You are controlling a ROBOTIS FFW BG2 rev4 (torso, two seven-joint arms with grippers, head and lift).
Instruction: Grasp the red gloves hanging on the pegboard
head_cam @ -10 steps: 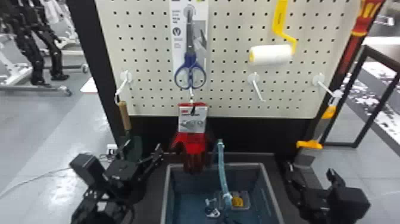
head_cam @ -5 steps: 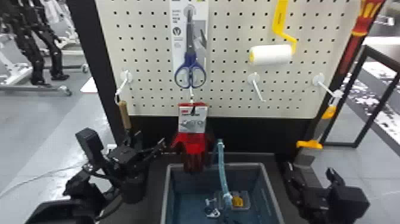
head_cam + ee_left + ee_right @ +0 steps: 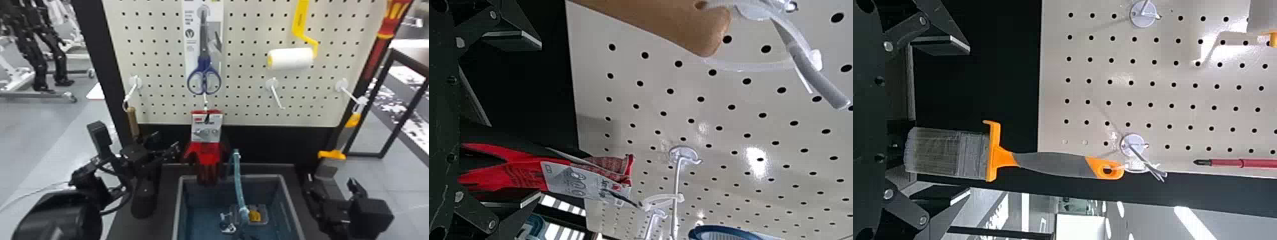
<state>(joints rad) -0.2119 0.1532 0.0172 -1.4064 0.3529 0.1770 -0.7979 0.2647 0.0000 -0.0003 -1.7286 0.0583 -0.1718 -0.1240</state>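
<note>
The red gloves (image 3: pixel 206 158) hang low on the pegboard (image 3: pixel 159 48) from a hook, under a white and red card (image 3: pixel 206 127), their fingers dangling over the bin's back rim. My left gripper (image 3: pixel 164 145) is open just left of the gloves, at their height. In the left wrist view the gloves (image 3: pixel 504 175) and their card (image 3: pixel 579 182) lie between my open fingers (image 3: pixel 511 40), closer to one of them, without touching. My right gripper (image 3: pixel 928 120) is open and parked low at the right, facing an orange-handled brush (image 3: pixel 1003 157).
A blue bin (image 3: pixel 182 204) with a teal tool (image 3: pixel 237 178) stands below the gloves. Blue scissors (image 3: pixel 203 73) hang right above them. A yellow paint roller (image 3: pixel 290 57), a wooden-handled tool (image 3: pixel 132 119) and a bare hook (image 3: pixel 274 89) are also on the board.
My left arm has risen and moved right, bringing its open gripper up beside the red gloves. The right arm has kept still.
</note>
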